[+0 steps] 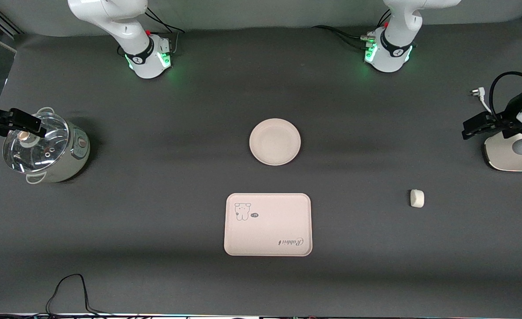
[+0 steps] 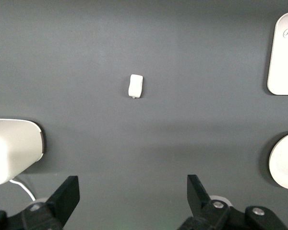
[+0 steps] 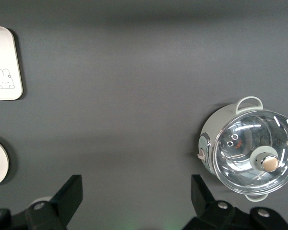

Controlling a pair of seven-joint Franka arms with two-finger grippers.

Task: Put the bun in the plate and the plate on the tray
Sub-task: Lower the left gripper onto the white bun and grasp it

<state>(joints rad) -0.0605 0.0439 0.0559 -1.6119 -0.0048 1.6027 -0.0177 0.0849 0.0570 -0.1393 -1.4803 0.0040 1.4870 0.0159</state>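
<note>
Nearest, smooth rectangular tray (image 1: pixel 267 224); farther, round rimmed plate (image 1: pixel 274 141); pillowy bun (image 1: pixel 416 198) apart; left gripper (image 2: pixel 133 197) and right gripper (image 3: pixel 137 196) spread.

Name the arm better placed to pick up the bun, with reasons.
Left. The bun lies toward the left arm's end of the table, below the open left pincer. The open right pincer hangs over the pot at the right arm's end.
</note>
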